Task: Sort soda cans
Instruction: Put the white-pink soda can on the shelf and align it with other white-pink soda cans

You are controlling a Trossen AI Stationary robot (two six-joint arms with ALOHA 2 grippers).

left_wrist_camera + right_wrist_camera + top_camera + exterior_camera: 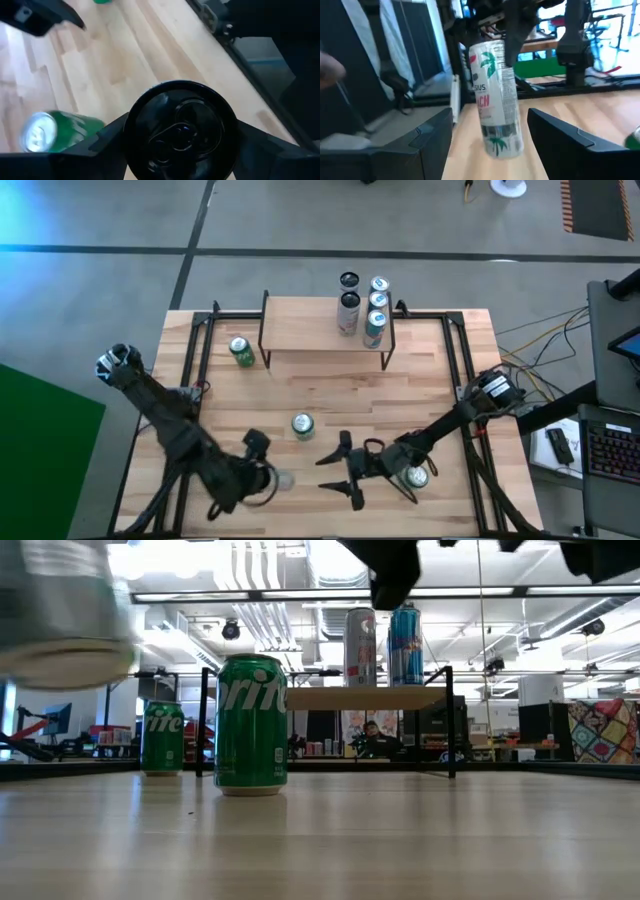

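My left gripper [276,479] is shut on a white-and-silver can with a black top [180,132], held above the table's near left part; the can also shows in the right wrist view [495,97] and, blurred, in the low view [60,620]. My right gripper [340,468] is open and empty, near the middle of the near edge, facing that can. One green can [303,425] stands at the table's middle, one [241,352] at the far left, one [415,476] under my right arm. Several black-topped and blue-silver cans [375,305] stand on the far shelf. My left gripper pinches the can between its two fingers [107,139], one on each side of the can's upper wall, just below the black rim [131,117]. The fingers come from above, pointing down. The can hangs below them, slightly tilted, its bottom [502,147] clear of the table.
A low wooden shelf on black legs [300,330] stands at the table's far side. Black rails [455,360] run along the table's left and right edges. Bare wood [420,400] lies between the shelf and my right arm.
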